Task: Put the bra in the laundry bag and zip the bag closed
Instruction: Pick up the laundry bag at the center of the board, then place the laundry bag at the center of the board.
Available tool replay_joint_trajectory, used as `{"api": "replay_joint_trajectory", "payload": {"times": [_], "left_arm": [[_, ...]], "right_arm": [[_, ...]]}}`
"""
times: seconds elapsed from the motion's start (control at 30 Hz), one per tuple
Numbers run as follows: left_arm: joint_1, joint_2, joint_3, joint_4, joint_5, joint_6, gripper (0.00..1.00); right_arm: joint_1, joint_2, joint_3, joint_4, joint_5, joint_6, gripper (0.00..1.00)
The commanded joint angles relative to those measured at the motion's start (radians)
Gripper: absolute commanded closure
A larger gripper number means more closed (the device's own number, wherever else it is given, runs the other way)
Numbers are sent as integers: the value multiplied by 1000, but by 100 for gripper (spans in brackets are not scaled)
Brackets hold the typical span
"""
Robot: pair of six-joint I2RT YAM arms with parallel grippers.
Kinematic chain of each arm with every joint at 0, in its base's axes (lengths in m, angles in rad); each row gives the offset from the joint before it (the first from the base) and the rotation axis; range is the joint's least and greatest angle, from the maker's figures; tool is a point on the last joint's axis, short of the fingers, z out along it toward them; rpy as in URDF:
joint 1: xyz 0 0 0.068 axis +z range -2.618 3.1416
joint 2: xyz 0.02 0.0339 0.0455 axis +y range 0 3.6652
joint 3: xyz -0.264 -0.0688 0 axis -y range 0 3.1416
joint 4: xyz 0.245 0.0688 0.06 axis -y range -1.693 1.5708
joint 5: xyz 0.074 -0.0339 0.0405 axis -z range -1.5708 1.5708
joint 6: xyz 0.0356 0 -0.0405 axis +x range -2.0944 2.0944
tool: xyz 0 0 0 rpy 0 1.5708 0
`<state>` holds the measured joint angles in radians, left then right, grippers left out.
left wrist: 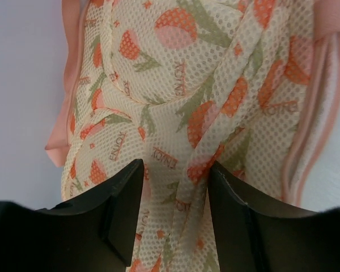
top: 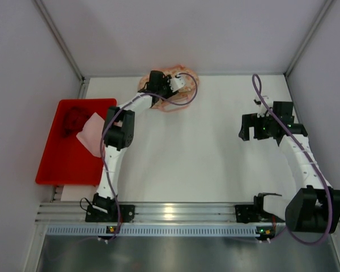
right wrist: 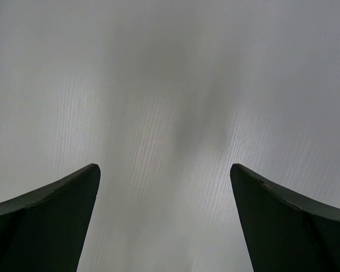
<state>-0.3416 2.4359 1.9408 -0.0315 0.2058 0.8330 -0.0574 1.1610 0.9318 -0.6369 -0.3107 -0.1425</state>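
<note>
The laundry bag (top: 169, 105) is a cream mesh pouch printed with orange strawberries and trimmed in pink, lying at the far back of the table. In the left wrist view the laundry bag (left wrist: 175, 73) fills the frame. My left gripper (top: 178, 84) sits on top of it. Its jaws are partly apart around a raised fold of mesh (left wrist: 201, 164) that touches only the right finger, and the left gripper (left wrist: 175, 170) is closing. A dark red bundle (top: 73, 120), which looks like the bra, lies in the red tray (top: 54, 167). My right gripper (top: 245, 127) hovers wide open and empty over bare table (right wrist: 164, 170).
The red tray sits at the left edge of the table, with a pale pink cloth (top: 92, 133) draped over its right rim. White walls close the table in at the back and both sides. A purple cable (top: 188, 97) loops over the bag.
</note>
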Motion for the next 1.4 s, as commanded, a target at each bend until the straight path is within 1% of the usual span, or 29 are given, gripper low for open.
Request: {"api": "replay_joint_trajectory", "payload": {"times": [0.0,0.03,0.13,0.2,0.23,0.27,0.37,0.4,0.5,0.53,0.6,0.67,0.73,0.83,0.87,0.93,1.03,1.07,1.13,1.17,1.2,1.27,1.3,1.33,1.37], "left_arm": [[1,17,64,91,-72,34,47],[1,17,66,106,-75,37,53],[4,9,75,111,-80,40,61],[3,5,92,111,-82,35,75],[4,0,99,111,-85,34,86],[3,-1,122,111,-91,28,100],[3,-9,168,108,-127,-1,100],[3,-9,214,78,-135,-2,100],[3,-30,273,64,-195,-15,100],[4,-43,277,58,-230,-15,100],[1,-95,273,36,-233,-23,100],[-8,-129,271,-28,-255,-25,100],[-20,-193,224,-73,-273,0,100],[-59,-293,143,-97,-350,37,100],[-80,-316,109,-123,-388,31,100],[-112,-369,86,-210,-413,6,100],[-154,-446,-26,-258,-479,-37,100],[-186,-465,-92,-281,-493,-60,100],[-215,-503,-109,-344,-506,-115,100],[-240,-505,-99,-388,-502,-156,100],[-250,-503,-60,-503,-487,-248,100],[-281,-500,-17,-615,-450,-349,100],[-290,-499,9,-712,-422,-453,100],[-298,-500,35,-754,-349,-504,100],[-312,-505,40,-783,-311,-555,100]], "right_arm": [[-13,22,38,25,12,15,1],[-15,23,41,23,13,17,1],[-16,32,45,26,10,18,1],[-16,37,47,26,12,21,1],[-16,39,48,28,12,21,0],[-16,40,50,26,13,23,0],[-18,34,53,25,13,24,1],[-18,32,53,23,13,24,0],[-18,22,52,25,13,24,1],[-18,17,53,25,13,24,1],[-18,11,55,25,12,26,1],[-18,8,62,20,4,27,1],[-18,8,64,17,-1,29,0],[-18,2,71,11,-8,32,0],[-18,-4,73,8,-8,32,1],[-19,-11,71,5,-16,32,1],[-19,-23,68,-1,-18,31,1],[-18,-27,67,-1,-19,29,1],[-19,-32,65,-4,-21,27,1],[-19,-34,67,-6,-21,27,0],[-19,-32,67,-7,-21,26,1],[-21,-35,71,-12,-11,26,1],[-24,-37,73,-10,-10,26,1],[-35,-38,75,-12,-13,24,1],[-41,-44,78,-14,-22,23,0]]}}
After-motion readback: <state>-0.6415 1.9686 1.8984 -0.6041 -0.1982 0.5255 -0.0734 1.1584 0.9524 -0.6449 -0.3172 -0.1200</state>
